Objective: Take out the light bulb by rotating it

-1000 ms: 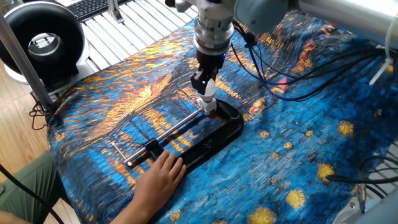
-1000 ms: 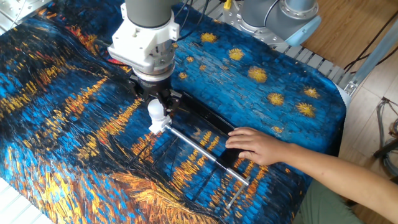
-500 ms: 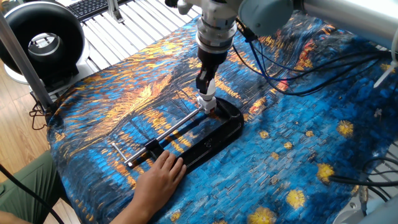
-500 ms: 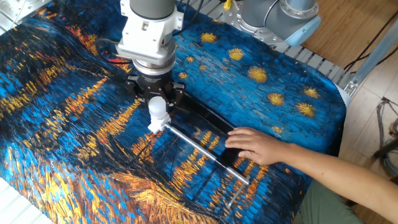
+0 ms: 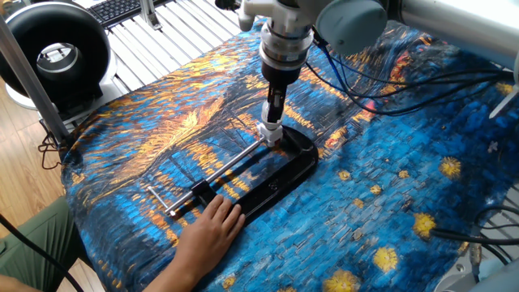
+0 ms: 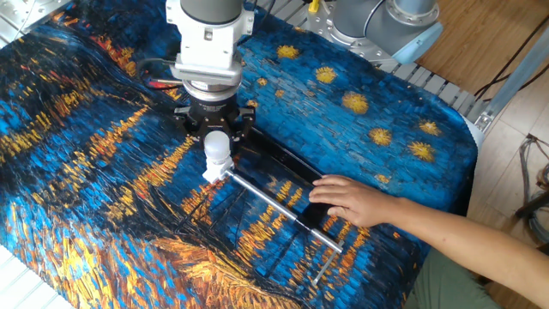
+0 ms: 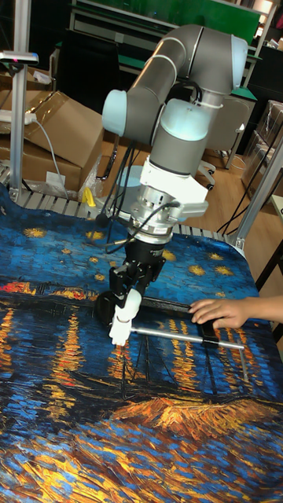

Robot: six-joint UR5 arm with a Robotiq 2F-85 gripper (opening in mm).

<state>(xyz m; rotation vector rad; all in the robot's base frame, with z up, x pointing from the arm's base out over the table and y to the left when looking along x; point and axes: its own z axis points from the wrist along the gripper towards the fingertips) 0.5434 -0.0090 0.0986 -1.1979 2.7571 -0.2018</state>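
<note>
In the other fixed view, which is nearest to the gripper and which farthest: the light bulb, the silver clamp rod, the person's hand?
1. The light bulb: directly under the gripper, between its fingers.
2. The silver clamp rod: starts beside the bulb's base and runs away to the lower right.
3. The person's hand: farthest, to the right, resting on the black clamp.

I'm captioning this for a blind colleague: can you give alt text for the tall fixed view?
A UR5 arm's gripper is shut on a small white light bulb above a black clamp lying on a blue and orange painted tablecloth. A person's hand rests on the clamp from the right, by its silver rod.
</note>
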